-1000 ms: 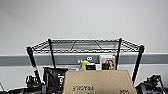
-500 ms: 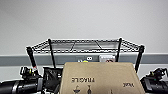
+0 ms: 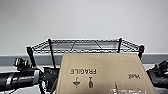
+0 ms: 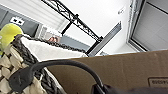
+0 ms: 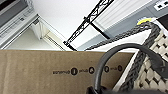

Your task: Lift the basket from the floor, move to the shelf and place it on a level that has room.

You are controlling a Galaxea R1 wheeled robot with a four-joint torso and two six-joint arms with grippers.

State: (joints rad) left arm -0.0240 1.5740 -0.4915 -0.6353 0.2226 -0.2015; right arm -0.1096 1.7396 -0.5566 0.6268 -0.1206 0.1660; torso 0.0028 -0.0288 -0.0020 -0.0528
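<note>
While the basket (image 4: 37, 53) shows its cream weave and dark braided rim close to both wrist cameras, a brown cardboard box (image 3: 105, 73) printed "FRAGILE" sits inside it and rises above the rim, hiding the basket from the head camera. A dark looped handle (image 4: 62, 63) arches at the basket's end in the left wrist view, and a matching handle (image 5: 117, 53) shows in the right wrist view. The left arm (image 3: 21, 78) reaches in level from the left, its end just beside the box's edge; the right arm (image 3: 158, 75) comes in at the opposite edge. Whether either gripper's jaws are clenched or released cannot be told.

Compared with half a second ago, the box stands higher in the head view, its top edge now overlapping the front rail of the shelf (image 3: 86, 46). The top tier (image 3: 85, 45), a black wire grid with a low rim, lies just behind and slightly above the box. Behind the rack is a plain white wall (image 3: 82, 20) with a grey band (image 3: 12, 60) along its lower part.
</note>
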